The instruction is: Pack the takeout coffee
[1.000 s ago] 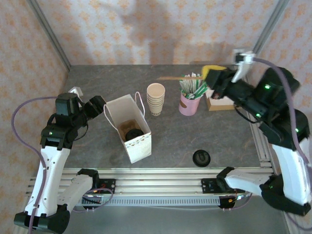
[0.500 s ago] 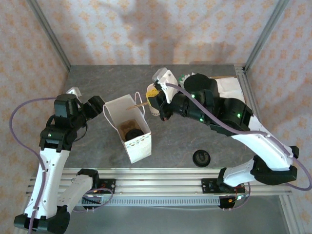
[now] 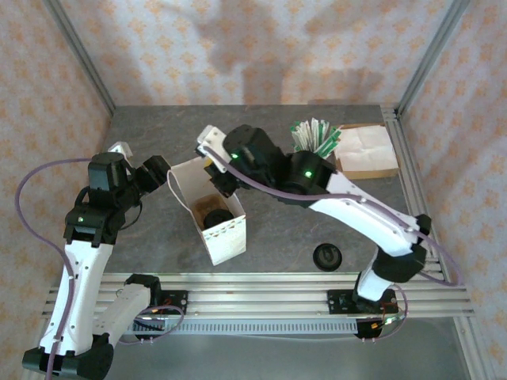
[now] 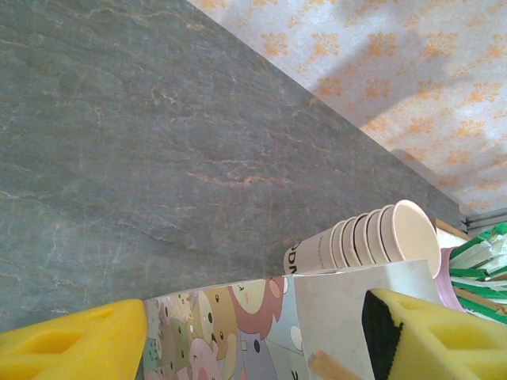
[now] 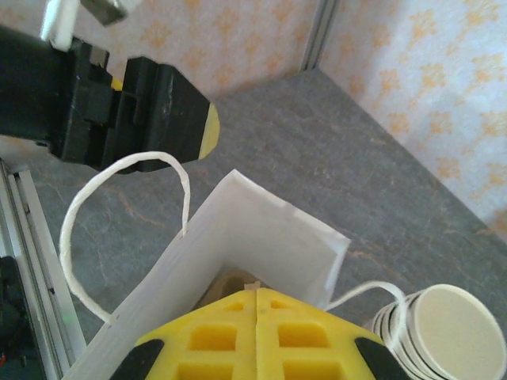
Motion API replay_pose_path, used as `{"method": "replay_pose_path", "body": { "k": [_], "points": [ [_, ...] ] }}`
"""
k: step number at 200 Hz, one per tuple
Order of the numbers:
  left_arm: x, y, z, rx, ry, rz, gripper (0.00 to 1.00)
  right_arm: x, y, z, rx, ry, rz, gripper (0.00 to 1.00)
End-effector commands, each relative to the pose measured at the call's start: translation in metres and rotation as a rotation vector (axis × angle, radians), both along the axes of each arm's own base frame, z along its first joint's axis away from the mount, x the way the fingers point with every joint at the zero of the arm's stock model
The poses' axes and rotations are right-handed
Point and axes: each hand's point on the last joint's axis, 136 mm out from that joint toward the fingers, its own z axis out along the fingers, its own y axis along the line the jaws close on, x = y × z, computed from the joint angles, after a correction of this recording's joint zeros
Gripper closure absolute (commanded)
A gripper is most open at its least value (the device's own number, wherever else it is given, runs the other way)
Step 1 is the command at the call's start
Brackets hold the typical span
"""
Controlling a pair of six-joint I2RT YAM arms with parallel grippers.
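The takeout coffee (image 3: pixel 215 218), a tan cup with a black lid, stands inside the open white paper bag (image 3: pixel 226 239). My right gripper (image 3: pixel 212 166) hangs over the bag's back corner. In the right wrist view its fingers (image 5: pixel 258 290) are pressed together on a thin wooden stick, whose tan tip pokes out above the bag's mouth (image 5: pixel 261 229). My left gripper (image 3: pixel 158 171) is open at the bag's left top corner. In the left wrist view the bag's printed side (image 4: pixel 230 317) lies between its yellow fingers (image 4: pixel 257 317); contact is unclear.
A stack of lidless tan cups (image 4: pixel 364 241) stands just behind the bag, beside a pink cup of sachets (image 3: pixel 315 136). A brown box of white napkins lies at the back right. A loose black lid (image 3: pixel 327 256) sits near the front rail.
My right arm has swung from the pink cup at the back right across to the bag's mouth, carrying the wooden stick. The left arm and the bag have stayed put.
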Motion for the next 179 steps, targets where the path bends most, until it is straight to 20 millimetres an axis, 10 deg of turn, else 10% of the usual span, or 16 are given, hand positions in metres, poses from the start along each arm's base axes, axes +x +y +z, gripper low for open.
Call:
{"method": "replay_pose_path", "body": {
  "k": [1, 21, 51, 110, 148, 179],
  "points": [
    [-0.006, 0.001, 0.000, 0.017, 0.005, 0.005, 0.27, -0.004, 0.006, 0.001, -0.018, 0.032, 0.013, 0.99],
    [-0.007, 0.001, 0.000, 0.018, 0.002, 0.005, 0.27, 0.002, 0.014, -0.023, -0.085, 0.079, -0.017, 0.92],
    [-0.006, 0.001, 0.000, 0.016, 0.002, 0.004, 0.27, 0.017, 0.019, -0.043, -0.148, 0.089, -0.088, 0.57],
    [-0.006, 0.001, 0.001, 0.015, -0.001, 0.001, 0.27, 0.025, 0.005, 0.014, -0.005, -0.003, -0.159, 0.43],
    [-0.004, 0.002, -0.001, 0.018, 0.001, 0.006, 0.27, 0.048, -0.073, 0.082, 0.160, -0.185, -0.441, 0.50],
    [-0.004, 0.003, -0.001, 0.026, -0.003, 0.011, 0.27, 0.073, -0.197, 0.118, 0.373, -0.223, -0.742, 0.51]
  ]
}}
